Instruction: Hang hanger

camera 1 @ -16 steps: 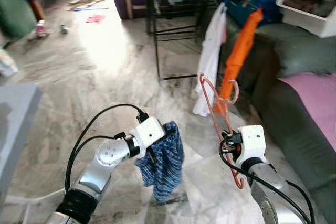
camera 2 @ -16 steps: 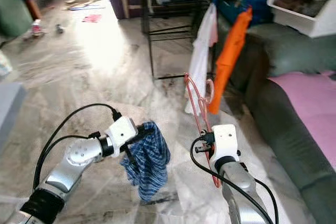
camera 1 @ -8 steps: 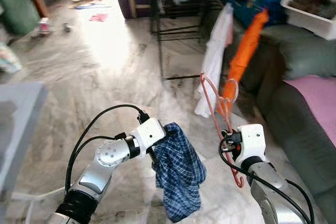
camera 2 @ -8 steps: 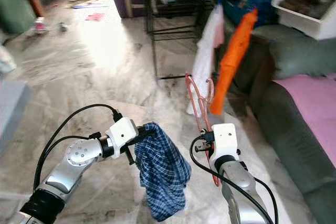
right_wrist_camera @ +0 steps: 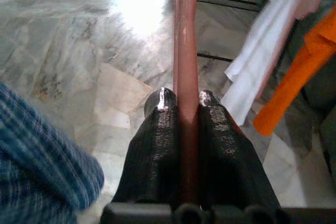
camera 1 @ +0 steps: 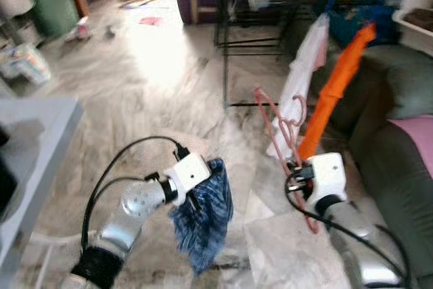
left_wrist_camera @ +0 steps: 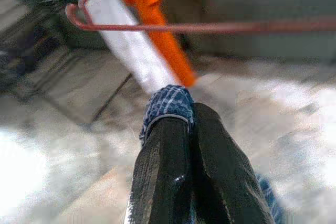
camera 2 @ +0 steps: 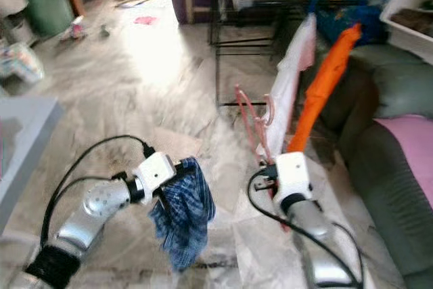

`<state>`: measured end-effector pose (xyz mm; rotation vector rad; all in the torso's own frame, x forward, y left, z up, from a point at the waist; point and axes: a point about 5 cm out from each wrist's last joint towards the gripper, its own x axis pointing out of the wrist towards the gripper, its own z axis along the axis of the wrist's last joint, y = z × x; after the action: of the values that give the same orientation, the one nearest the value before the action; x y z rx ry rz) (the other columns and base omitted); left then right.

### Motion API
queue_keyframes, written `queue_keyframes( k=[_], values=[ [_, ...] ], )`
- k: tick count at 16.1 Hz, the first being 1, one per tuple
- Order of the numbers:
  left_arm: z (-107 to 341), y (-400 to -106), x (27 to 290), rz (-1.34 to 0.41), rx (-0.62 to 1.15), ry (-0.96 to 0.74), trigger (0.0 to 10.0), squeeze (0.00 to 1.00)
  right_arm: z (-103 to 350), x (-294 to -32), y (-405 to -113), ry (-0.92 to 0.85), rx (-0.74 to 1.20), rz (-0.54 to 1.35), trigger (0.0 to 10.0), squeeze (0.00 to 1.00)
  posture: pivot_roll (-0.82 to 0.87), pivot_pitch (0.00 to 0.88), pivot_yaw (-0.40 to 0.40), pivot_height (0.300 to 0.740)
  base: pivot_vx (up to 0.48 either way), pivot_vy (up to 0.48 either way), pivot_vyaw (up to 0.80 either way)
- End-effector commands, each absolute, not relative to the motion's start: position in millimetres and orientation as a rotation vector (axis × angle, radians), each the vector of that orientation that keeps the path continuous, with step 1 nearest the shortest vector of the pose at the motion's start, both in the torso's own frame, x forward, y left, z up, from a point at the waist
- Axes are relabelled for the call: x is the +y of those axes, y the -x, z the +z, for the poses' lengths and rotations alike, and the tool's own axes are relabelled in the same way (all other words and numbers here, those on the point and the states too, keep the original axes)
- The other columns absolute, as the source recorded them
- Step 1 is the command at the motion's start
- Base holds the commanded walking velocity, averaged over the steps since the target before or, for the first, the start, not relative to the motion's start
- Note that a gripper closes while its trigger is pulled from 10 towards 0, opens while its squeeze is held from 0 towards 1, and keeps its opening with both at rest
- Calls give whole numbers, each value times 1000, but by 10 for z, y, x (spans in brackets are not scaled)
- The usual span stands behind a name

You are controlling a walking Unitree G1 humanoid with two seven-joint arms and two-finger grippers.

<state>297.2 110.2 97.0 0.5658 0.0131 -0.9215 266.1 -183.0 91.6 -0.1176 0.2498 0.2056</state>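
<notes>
The right gripper [right_wrist_camera: 181, 103] pinches the thin pink plastic hanger [camera 1: 281, 137] between its two black fingers, which are pressed against the bar on either side. The hanger stands nearly upright above the gripper, its hook end near the top, in front of the hanging white cloth [camera 1: 298, 93] and the bright orange garment [camera 1: 338, 86] draped on the black metal drying rack [camera 1: 260, 5].

The left gripper [left_wrist_camera: 184, 124] is clamped on a fold of the blue checked cloth [camera 1: 203, 218], which hangs down from the fingers over the pale marble floor [camera 1: 149, 86]. The cloth and the hanger are apart, side by side at about the same height.

To the robot's right lies a dark grey sofa [camera 1: 399, 187] with a pink cover [camera 1: 416, 133]. A grey table edge [camera 1: 40, 133] stands at the left; the head views are somewhat blurred, so the small items farther back cannot be made out.
</notes>
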Motion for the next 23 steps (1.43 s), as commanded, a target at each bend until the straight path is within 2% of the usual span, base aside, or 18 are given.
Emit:
queue_keyframes(
  k=[1, 2, 3, 5, 7, 8, 9, 12, 15, 18, 23],
  values=[
    [1117, -3146, 1169, -858, -35, -705, 10000, 0, 957, -2027, -2683, 134, 247, 171, 10000, 0, -32, 15, -9, 740, 0, 0, 0],
    [1207, -3335, 1249, -743, -24, -748, 10000, 0, 968, -2102, -2710, 159, 247, 146, 10000, 0, -38, 12, 0, 740, 0, 0, 0],
    [1243, -3385, 1267, -722, -26, -746, 10000, 0, 974, -2115, -2721, 167, 245, 139, 10000, 0, -40, 12, 1, 740, 0, 0, 0],
    [1299, -3396, 1200, -813, -38, -740, 10000, 0, 989, -2102, -2735, 184, 236, 132, 10000, 0, -49, 12, 13, 740, 0, 0, 0],
    [1317, -3532, 1266, -565, 45, -468, 10000, 0, 936, -2047, -2697, 176, 245, 123, 10000, 0, -48, 14, 25, 740, 0, 0, 0],
    [1222, -3539, 1276, -393, 148, -162, 10000, 0, 902, -1988, -2662, 166, 248, 128, 10000, 0, -47, 14, 27, 740, 0, 0, 0],
    [1147, -3496, 1254, -355, 182, -51, 10000, 0, 904, -1952, -2653, 152, 236, 128, 10000, 0, -46, 15, 28, 740, 0, 0, 0],
    [967, -3253, 1155, -463, 165, -28, 10000, 0, 979, -1856, -2663, 63, 172, 93, 10000, 0, -42, 14, 24, 740, 0, 0, 0],
    [862, -3034, 1250, -523, 212, -6, 10000, 0, 964, -1801, -2658, 25, 174, 81, 10000, 0, -32, 15, 20, 740, 0, 0, -142],
    [856, -2991, 1355, -516, 228, -1, 10000, 0, 948, -1792, -2661, 22, 178, 83, 10000, 0, -26, 17, 17, 740, 0, 0, -800],
    [889, -2943, 1290, -560, 228, -1, 10000, 0, 943, -1776, -2663, 27, 181, 86, 10000, 0, -33, 13, 14, 740, 283, 0, -646]
  ],
)
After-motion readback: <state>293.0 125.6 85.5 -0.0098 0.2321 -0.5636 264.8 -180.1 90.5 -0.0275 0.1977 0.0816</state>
